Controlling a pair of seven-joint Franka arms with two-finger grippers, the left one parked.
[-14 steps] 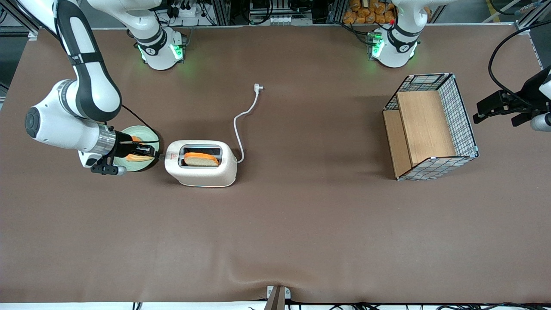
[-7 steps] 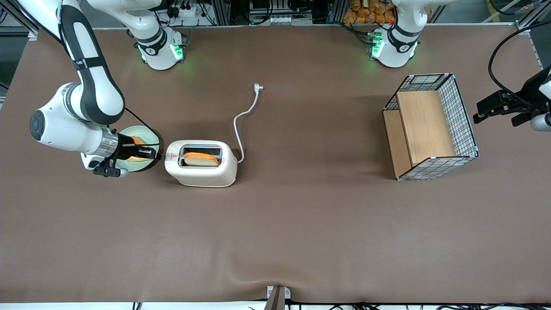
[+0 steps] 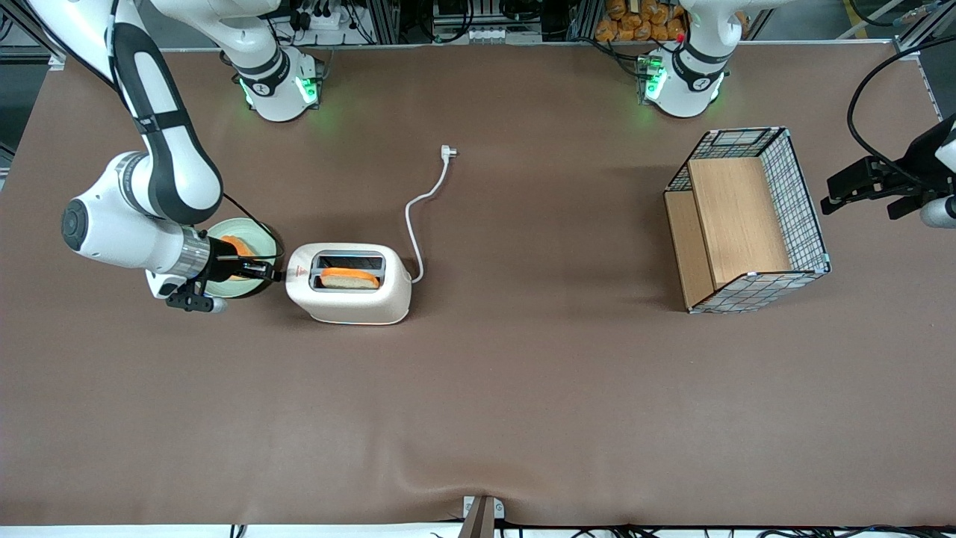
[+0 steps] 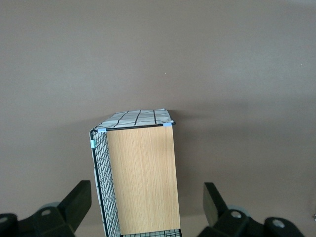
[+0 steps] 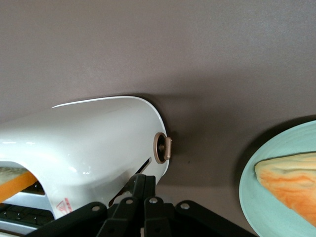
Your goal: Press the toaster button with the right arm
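Note:
The cream-white toaster (image 3: 349, 295) stands on the brown table with a slice of toast (image 3: 349, 278) low in the slot nearer the front camera. Its short end with the red mark faces the right arm (image 3: 160, 187). My gripper (image 3: 275, 274) is shut, and its black fingertips (image 5: 144, 178) rest against the dark slot in that short end (image 5: 123, 148). The toaster button (image 5: 162, 148), a small round knob, sticks out of the same end just beside the fingertips, apart from them.
A pale green plate (image 3: 254, 232) with a piece of bread (image 5: 291, 177) lies under the wrist, next to the toaster. The white cord (image 3: 415, 217) runs to a loose plug (image 3: 448, 152). A wire basket with wooden panels (image 3: 747, 217) stands toward the parked arm's end.
The right arm's wrist has shifted a little toward the toaster and lower, with the fingertips staying at its short end. The toast has sunk lower in its slot.

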